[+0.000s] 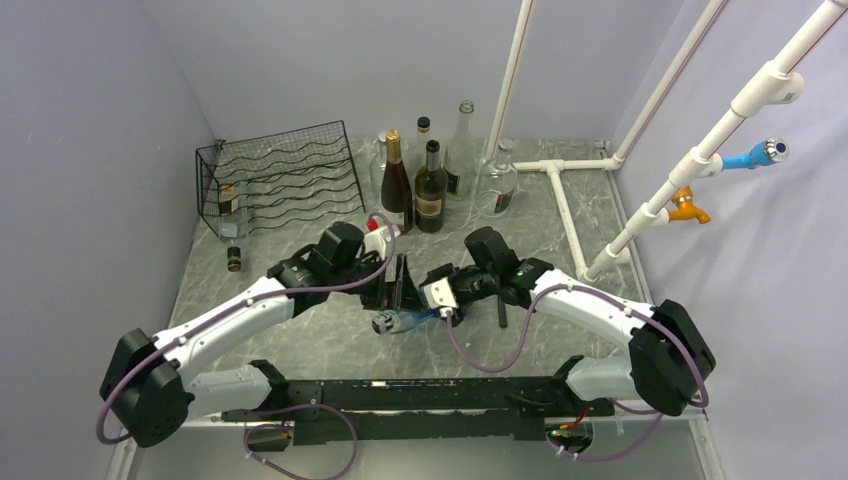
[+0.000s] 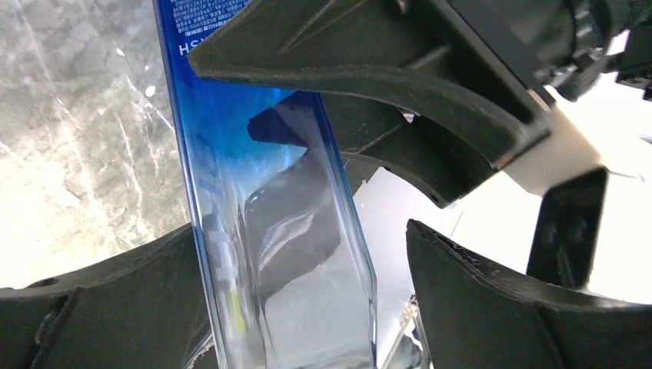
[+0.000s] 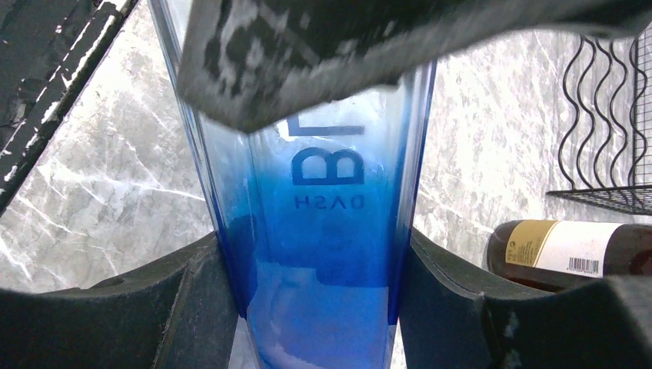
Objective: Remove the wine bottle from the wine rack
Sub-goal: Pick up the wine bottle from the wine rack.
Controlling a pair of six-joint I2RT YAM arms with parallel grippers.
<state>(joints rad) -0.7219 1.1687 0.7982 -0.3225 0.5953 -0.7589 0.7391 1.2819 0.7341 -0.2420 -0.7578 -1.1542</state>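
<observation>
Right gripper (image 3: 311, 257) clamps the blue-tinted wine bottle (image 1: 398, 321) — jaws against both sides. Left gripper (image 2: 300, 231) stands wide around the same bottle. Bottle location — off the wine rack (image 1: 285, 175), well apart from it.

Seen from the left claw (image 2: 301, 231), the blue bottle (image 2: 254, 192) runs off the top and bottom edges, so we see neither neck nor base, and the print above the claw is cut short. From the right claw (image 3: 314, 238), a blurred grey slab (image 3: 307, 54) covers the bottle's upper part; it is most likely a finger of the left claw. Right of that claw a brown bottle (image 3: 561, 250) is cut by the edge and partly behind the claw, and only a corner of the rack (image 3: 607, 115) shows. From above, both claws hide most of the blue bottle.
</observation>
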